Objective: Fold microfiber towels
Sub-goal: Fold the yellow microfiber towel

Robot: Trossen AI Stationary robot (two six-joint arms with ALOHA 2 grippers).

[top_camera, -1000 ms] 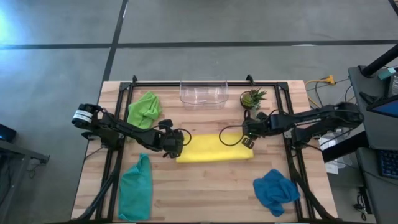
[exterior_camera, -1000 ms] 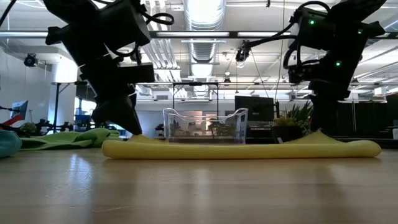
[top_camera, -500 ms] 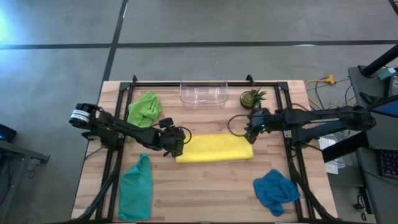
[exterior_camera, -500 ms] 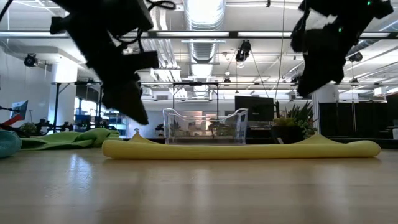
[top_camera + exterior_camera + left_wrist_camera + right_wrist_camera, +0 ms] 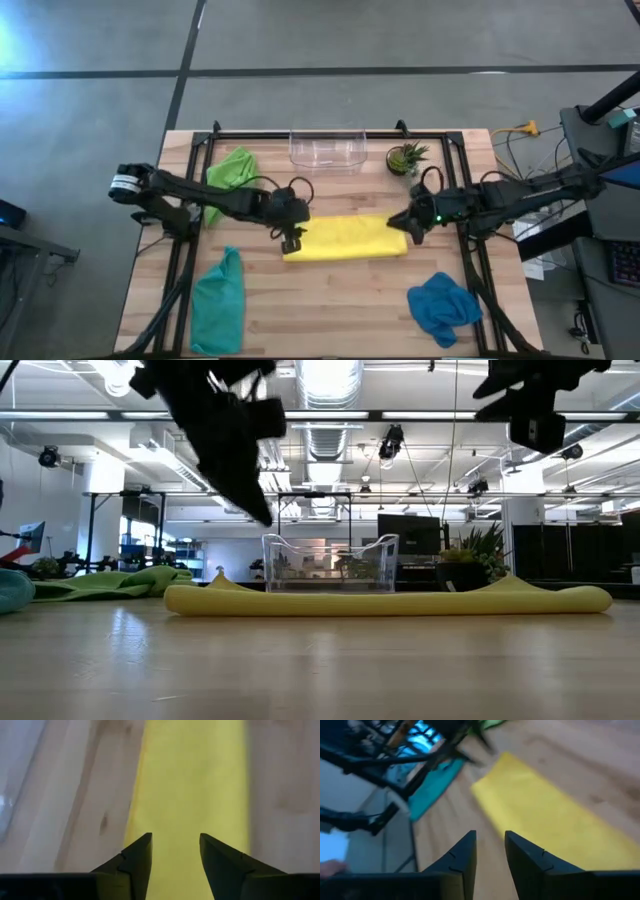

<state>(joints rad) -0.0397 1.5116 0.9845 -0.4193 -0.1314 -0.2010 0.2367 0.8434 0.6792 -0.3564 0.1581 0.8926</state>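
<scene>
Just yellow towel (image 5: 192, 780) beyond parted fingers (image 5: 140, 857)

A folded yellow microfiber towel (image 5: 347, 239) lies as a long strip across the middle of the wooden table (image 5: 330, 310). Behind it, at the far edge, stands a clear plastic bin (image 5: 327, 148), with a small green potted plant (image 5: 405, 158) to its right. A crumpled lime green microfiber towel (image 5: 232, 172) lies at the far left, a teal microfiber towel (image 5: 219, 301) at the near left, and a blue microfiber towel (image 5: 443, 305) at the near right. The left end effector (image 5: 291, 240) hangs over the strip's left end, the right end effector (image 5: 404, 223) over its right end, both lifted clear of it.
</scene>
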